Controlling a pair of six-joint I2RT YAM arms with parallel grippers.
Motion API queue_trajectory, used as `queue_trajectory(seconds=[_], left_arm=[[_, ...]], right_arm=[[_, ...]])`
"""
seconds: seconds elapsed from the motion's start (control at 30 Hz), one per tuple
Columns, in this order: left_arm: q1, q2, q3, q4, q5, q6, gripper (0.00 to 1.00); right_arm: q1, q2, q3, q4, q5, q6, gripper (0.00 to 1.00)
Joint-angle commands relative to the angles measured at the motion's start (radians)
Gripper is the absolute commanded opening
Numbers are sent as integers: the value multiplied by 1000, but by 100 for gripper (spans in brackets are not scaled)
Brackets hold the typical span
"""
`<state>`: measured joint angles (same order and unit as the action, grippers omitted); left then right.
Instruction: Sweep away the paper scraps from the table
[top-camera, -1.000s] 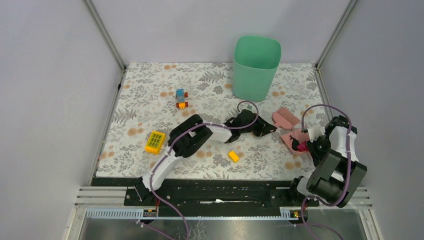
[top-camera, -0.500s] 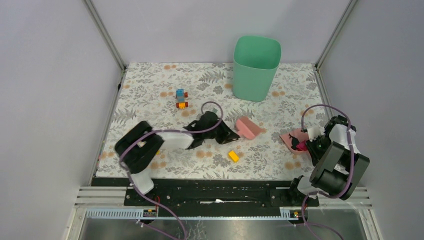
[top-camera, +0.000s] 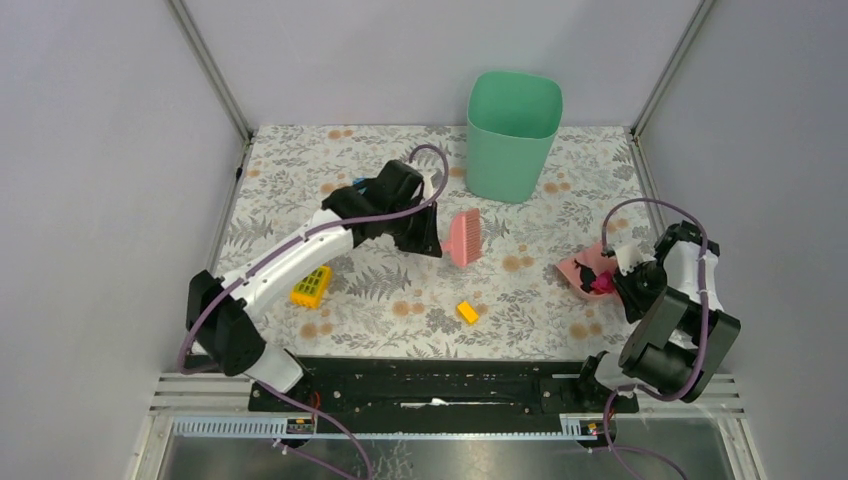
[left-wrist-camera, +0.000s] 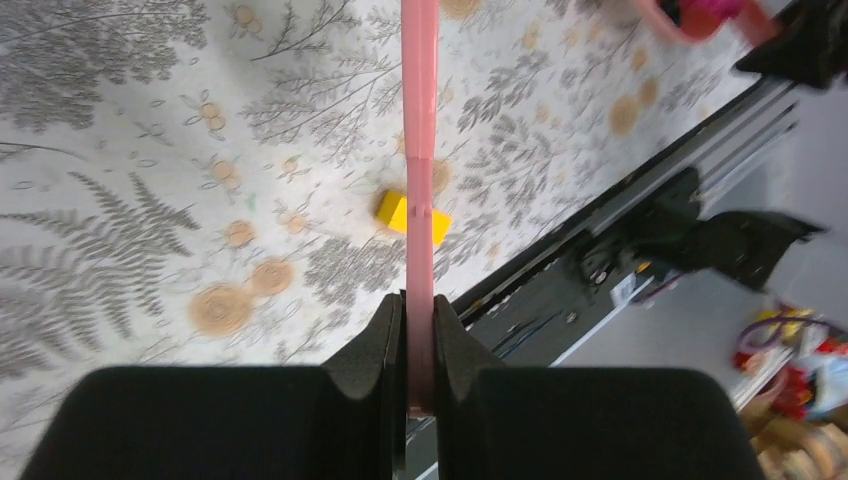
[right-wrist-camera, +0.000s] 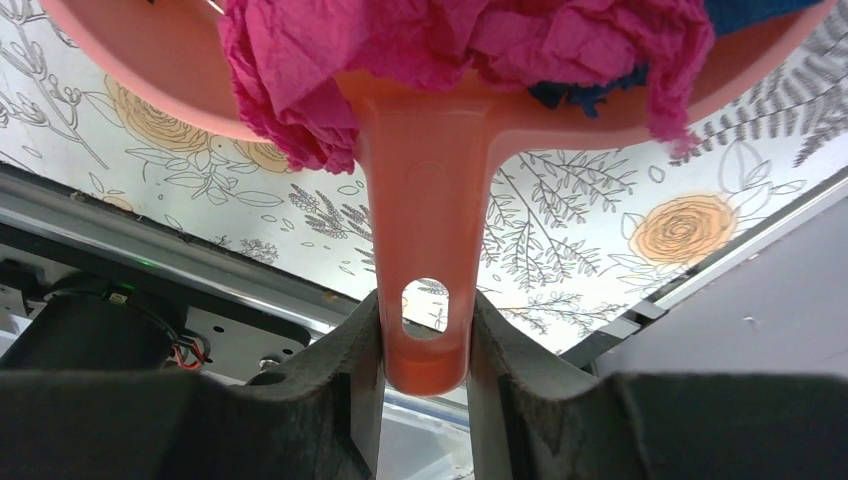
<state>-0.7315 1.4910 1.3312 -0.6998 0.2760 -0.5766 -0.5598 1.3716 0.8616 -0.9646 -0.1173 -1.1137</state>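
Left fingers (left-wrist-camera: 372, 345), pinching the brush (left-wrist-camera: 420, 150), swung left across the tabletop (top-camera: 300, 170). Right fingers (right-wrist-camera: 345, 375) clamped the dustpan (right-wrist-camera: 420, 250) by its handle, paper scraps (right-wrist-camera: 480, 40) heaped just beyond them.

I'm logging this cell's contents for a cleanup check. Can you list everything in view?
table: 1, pale floral cover, under everything
bin: 1, green, back, right of centre
brush: 1, pink, mid-table, in left pincer
dustpan: 1, pink, right side, in right pincer
paper: count unclear, magenta and blue, crumpled in the dustpan
brick: 1, yellow, front centre
grid piece: 1, yellow, front left, beside left arm
toy: 1, blue, back left, mostly hidden by left arm
left pincer: 1, black, shut on brush
right pincer: 1, black, shut on dustpan handle
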Motion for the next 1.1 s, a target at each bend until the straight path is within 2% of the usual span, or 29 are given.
queue_trajectory(seconds=[0.0, 0.1, 0.13, 0.23, 0.27, 0.4, 0.5, 0.6, 0.77, 1.07], left_arm=[[0, 92, 183, -422, -64, 285, 0], [1, 114, 213, -452, 48, 342, 0], [0, 131, 239, -475, 10, 339, 0], [8, 155, 312, -553, -373, 331, 0], [22, 158, 324, -554, -418, 331, 0], [36, 235, 409, -569, -406, 347, 0], [24, 298, 445, -581, -523, 349, 0], [21, 351, 484, -600, -566, 348, 0], [-27, 444, 570, -594, -704, 344, 0], [-77, 614, 719, -573, -619, 373, 0]], right_arm=[[63, -42, 56, -80, -28, -42, 0], [142, -69, 27, -66, 21, -23, 0], [167, -79, 16, -60, 37, -16, 0], [224, -103, 9, -51, 60, 2, 0], [238, -105, 12, -57, 63, 2, 0], [312, -114, 11, -96, 94, 0, 0], [385, -139, -18, -101, 138, -6, 0], [436, -140, -33, -77, 179, 4, 0], [528, -63, -26, -27, 199, 76, 0], [673, 72, 57, -6, 205, 195, 0]])
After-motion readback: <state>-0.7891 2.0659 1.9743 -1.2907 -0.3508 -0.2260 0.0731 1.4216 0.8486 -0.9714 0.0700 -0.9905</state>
